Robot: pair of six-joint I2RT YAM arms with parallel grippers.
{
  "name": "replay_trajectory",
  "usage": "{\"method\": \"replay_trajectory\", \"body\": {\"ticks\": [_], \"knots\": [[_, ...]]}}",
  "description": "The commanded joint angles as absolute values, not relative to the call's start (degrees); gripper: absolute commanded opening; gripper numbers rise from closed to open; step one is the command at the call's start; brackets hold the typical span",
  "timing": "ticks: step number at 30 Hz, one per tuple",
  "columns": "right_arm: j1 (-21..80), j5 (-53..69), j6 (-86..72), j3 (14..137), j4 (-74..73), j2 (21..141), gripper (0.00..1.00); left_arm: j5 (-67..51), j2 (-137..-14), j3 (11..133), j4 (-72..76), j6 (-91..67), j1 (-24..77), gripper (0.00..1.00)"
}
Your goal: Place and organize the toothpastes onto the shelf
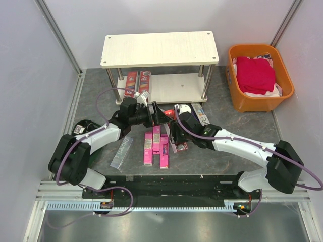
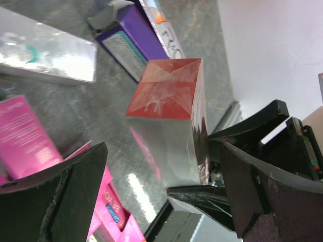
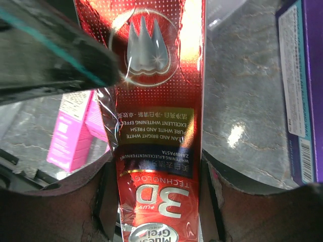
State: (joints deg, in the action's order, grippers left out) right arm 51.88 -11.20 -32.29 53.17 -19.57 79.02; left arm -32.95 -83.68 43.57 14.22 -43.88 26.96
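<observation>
My right gripper (image 3: 156,166) is shut on a red toothpaste carton (image 3: 161,101), fingers pressed on both long sides. It holds the carton above the table in front of the shelf (image 1: 159,48). My left gripper (image 2: 161,151) is open, one finger on each side of that carton's (image 2: 166,96) free end, not touching. The two grippers (image 1: 157,115) (image 1: 174,125) meet at the table's middle. Two red toothpastes (image 1: 138,83) lie on the shelf's lower board at its left. Three pink cartons (image 1: 155,145), a silver one (image 1: 121,152) and a white one (image 1: 200,113) lie on the table. A purple carton (image 3: 303,85) lies beside the right gripper.
An orange basket (image 1: 237,98) holding red cloth stands at the right, beside the shelf. White walls close in the left, right and back. The arms' bases and a black rail run along the near edge.
</observation>
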Motion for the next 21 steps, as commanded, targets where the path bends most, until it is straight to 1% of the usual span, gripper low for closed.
{"method": "replay_trajectory", "body": {"ticks": [1, 2, 5, 9, 10, 11, 12, 13, 14, 16, 17, 19, 20, 21], "knots": [[52.8, -11.2, -32.6, 55.6, -15.0, 77.3, 0.48, -38.8, -85.2, 43.0, 23.0, -48.5, 26.8, 0.96], [53.0, -11.2, -32.6, 55.8, -14.3, 77.4, 0.48, -39.7, -85.3, 42.9, 24.2, -48.6, 26.8, 0.95], [53.3, -11.1, -32.5, 56.9, -14.1, 78.7, 0.50, -40.3, -85.1, 43.2, 24.3, -47.8, 26.8, 0.88], [53.6, -11.1, -32.6, 57.5, -12.2, 79.8, 0.53, -41.0, -84.8, 43.5, 24.7, -47.4, 26.7, 0.72], [53.7, -11.1, -32.8, 57.7, -11.9, 79.9, 0.54, -41.0, -84.9, 43.5, 24.8, -47.5, 26.5, 0.71], [53.8, -11.2, -32.8, 58.1, -11.8, 80.1, 0.54, -41.3, -84.9, 43.4, 25.0, -47.8, 26.5, 0.68], [53.9, -11.4, -32.8, 58.3, -11.6, 80.0, 0.56, -41.5, -85.0, 43.1, 26.0, -48.1, 26.4, 0.58], [53.7, -11.6, -32.8, 58.4, -11.3, 80.1, 0.56, -42.1, -84.9, 42.9, 26.7, -48.5, 25.9, 0.54], [53.8, -11.8, -32.7, 58.6, -11.2, 80.1, 0.57, -42.6, -85.1, 42.7, 27.6, -49.4, 25.7, 0.44], [53.7, -11.0, -32.4, 58.8, -10.4, 79.9, 0.63, -44.0, -85.2, 42.1, 30.0, -50.5, 24.5, 0.31], [53.6, -10.6, -32.3, 58.8, -9.8, 79.5, 0.72, -44.6, -85.2, 41.8, 31.0, -51.8, 24.0, 0.27], [53.7, -9.4, -32.0, 58.5, -8.4, 78.8, 0.79, -46.4, -85.1, 41.1, 33.4, -52.8, 22.2, 0.26], [53.7, -9.1, -31.7, 58.5, -8.0, 78.2, 0.85, -47.0, -85.0, 41.0, 33.7, -53.3, 21.5, 0.26], [53.7, -8.8, -31.5, 58.4, -7.7, 77.9, 0.88, -47.6, -84.6, 40.7, 34.2, -53.4, 20.7, 0.27]]}}
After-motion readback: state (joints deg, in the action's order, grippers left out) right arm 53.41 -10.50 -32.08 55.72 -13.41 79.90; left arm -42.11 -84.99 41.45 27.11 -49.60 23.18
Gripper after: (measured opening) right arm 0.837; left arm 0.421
